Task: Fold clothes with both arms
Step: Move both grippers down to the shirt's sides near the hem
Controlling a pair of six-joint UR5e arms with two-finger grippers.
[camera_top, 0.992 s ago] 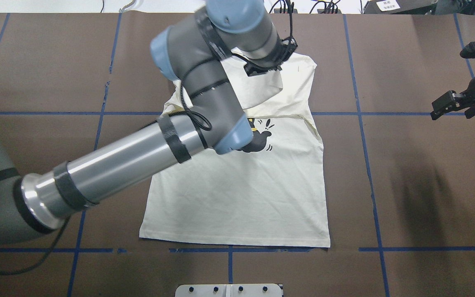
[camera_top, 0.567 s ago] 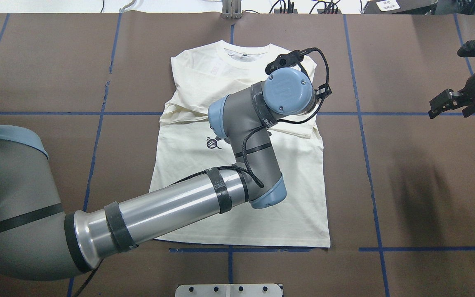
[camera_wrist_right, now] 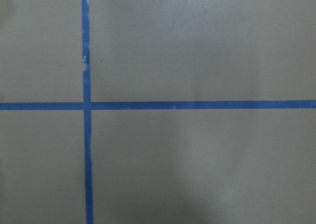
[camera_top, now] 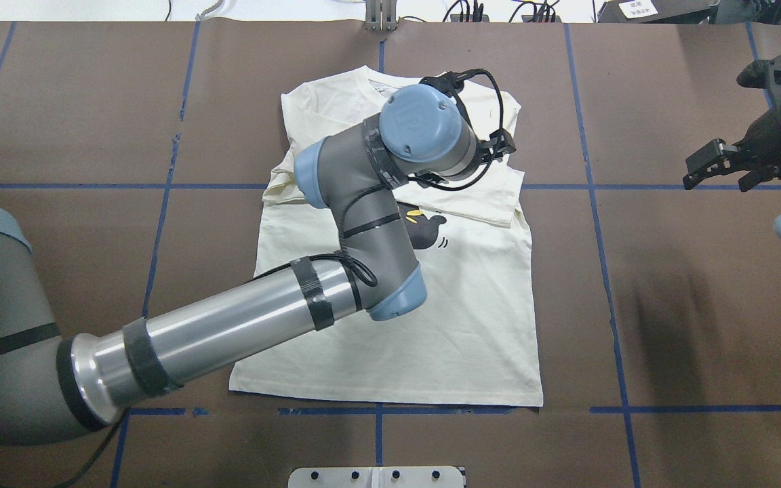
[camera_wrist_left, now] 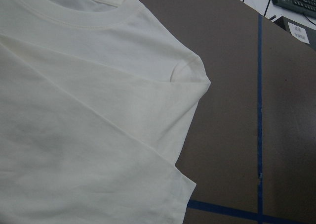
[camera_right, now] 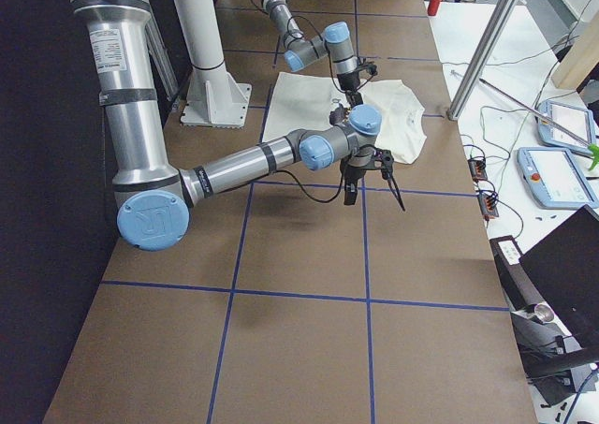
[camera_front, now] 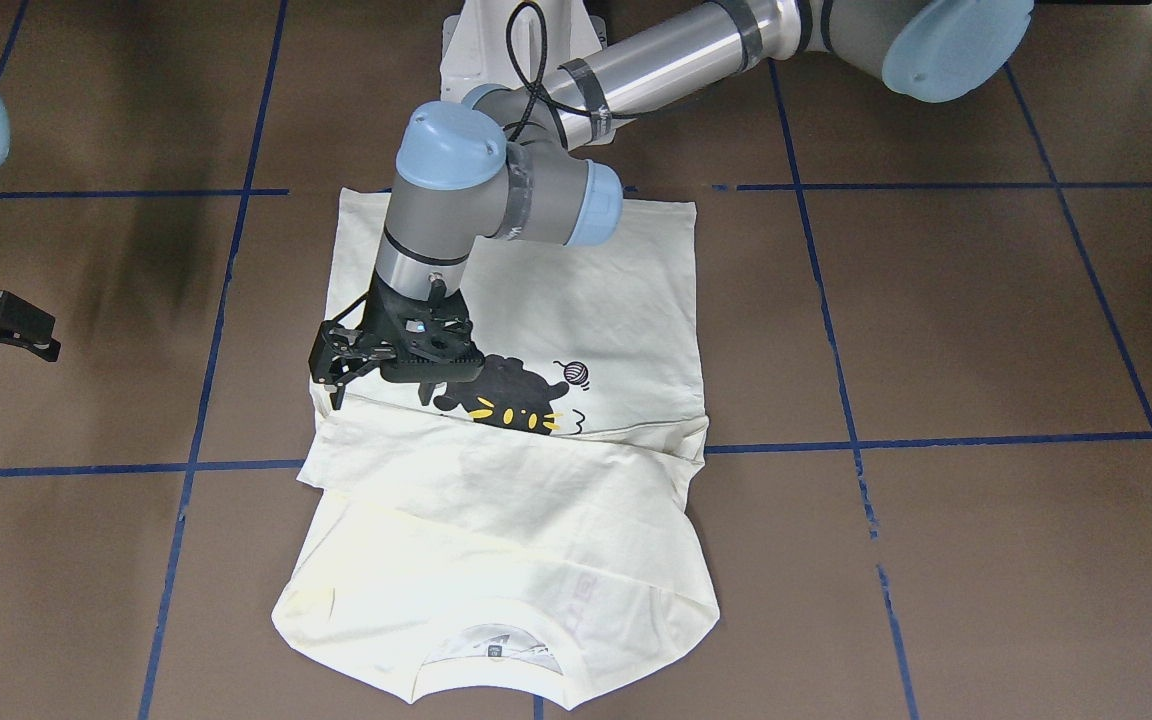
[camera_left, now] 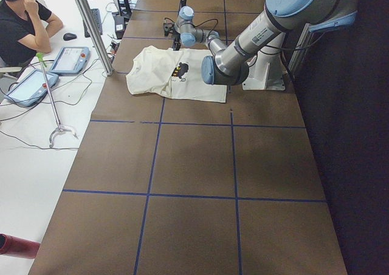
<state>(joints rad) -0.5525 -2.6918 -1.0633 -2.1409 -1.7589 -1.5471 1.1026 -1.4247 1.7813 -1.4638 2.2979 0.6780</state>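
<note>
1. Cream-white cotton, the shirt [camera_top: 458,325] lies flat at the middle of the brown table [camera_top: 668,305]. In the overhead view its collar is at the top of the frame and its straight hem at the bottom.
2. Sleeve cloth is folded in across the chest as a band. The sleeve [camera_top: 492,200] on the right of the overhead frame ends just past the shirt's edge.
3. Part of the black cat print [camera_front: 506,400] (yellow marks on it, a small ball of yarn beside it) shows just above that band in the front-facing view.
4. The left arm [camera_top: 228,332] comes in from the lower left of the overhead frame and bends over the shirt.
5. The left gripper [camera_front: 379,390] hangs over the left-of-frame side of the shirt in the front-facing view. Its fingers are spread with nothing between them. They do not touch the cloth.
6. Its wrist camera looks down on a plain shoulder and the ribbed collar [camera_wrist_left: 98,16].
7. The right gripper [camera_top: 717,177] sits at the upper right of the overhead frame, well apart from the shirt and over bare table. Its fingers are wide apart and empty.
8. Its wrist view shows only blue tape lines [camera_wrist_right: 197,105] crossing on the table.
</note>
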